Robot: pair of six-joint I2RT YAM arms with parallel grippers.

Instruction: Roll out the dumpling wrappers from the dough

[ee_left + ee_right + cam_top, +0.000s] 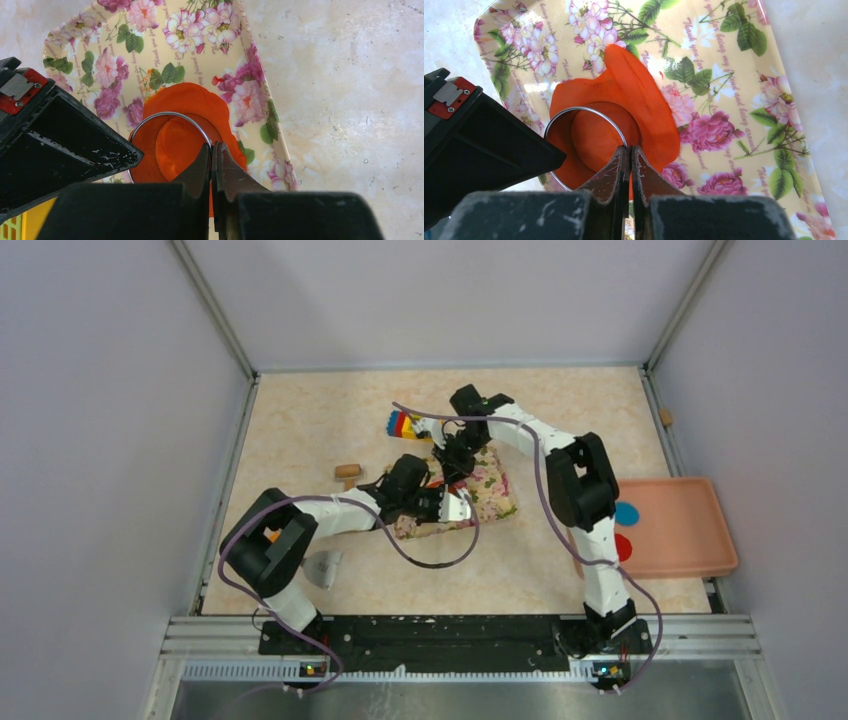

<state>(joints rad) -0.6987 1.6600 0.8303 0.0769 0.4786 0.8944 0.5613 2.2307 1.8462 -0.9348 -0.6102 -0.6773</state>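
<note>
Both claws, left gripper and right gripper, pinch the thin metal ring, pressed into the flattened red-orange clay dough on the flowery tray mid-worktop. Looks like the cutting step; next probably needs a clean straight lift.

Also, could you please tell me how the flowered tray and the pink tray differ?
The flowered tray has a rose print; the pink tray is plain salmon. The flowered tray lies mid-table and holds the dough and the metal ring; the pink tray sits at the right edge and holds a blue disc and a red disc. Both are rectangular with raised rims.
</note>
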